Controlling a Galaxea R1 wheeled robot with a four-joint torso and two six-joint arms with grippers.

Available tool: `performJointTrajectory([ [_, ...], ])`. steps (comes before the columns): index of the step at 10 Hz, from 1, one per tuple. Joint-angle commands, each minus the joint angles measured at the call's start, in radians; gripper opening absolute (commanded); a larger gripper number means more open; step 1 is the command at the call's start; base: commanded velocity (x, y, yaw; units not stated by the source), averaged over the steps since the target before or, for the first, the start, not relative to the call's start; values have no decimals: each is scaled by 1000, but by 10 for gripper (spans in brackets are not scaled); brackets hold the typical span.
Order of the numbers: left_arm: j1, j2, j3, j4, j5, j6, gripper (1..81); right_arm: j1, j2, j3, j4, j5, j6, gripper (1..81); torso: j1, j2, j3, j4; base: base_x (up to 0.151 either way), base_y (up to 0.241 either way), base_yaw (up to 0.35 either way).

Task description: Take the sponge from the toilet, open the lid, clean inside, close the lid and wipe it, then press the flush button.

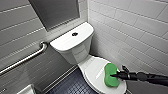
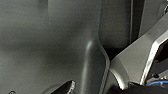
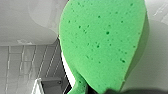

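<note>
The right gripper (image 1: pixel 117 75), reaching in from three o'clock, was clamped on the bright green, soft, waisted sponge (image 1: pixel 110 74) lying on the closed glossy white oval lid (image 1: pixel 94 72) of the white ceramic toilet (image 1: pixel 75 50), at five o'clock from the small round dark flush button (image 1: pixel 74 34).

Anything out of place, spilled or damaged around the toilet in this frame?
Nothing stands out. The toilet looks intact, the lid is down, and the sponge rests against the lid with the right gripper at its waist.
</note>
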Motion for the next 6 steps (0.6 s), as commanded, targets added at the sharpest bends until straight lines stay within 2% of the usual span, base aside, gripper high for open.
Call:
performJointTrajectory([
  [1,16,-17,19,11,78,8,811,168,98,-100,31,-103,79,10,0,0,0,0,0,0,0],
  [3,22,-22,13,6,76,8,811,181,217,-229,31,-126,93,10,0,0,0,0,0,0,0],
  [6,29,-13,-7,6,76,8,811,203,326,-411,31,-69,96,10,0,0,0,0,0,0,0],
])
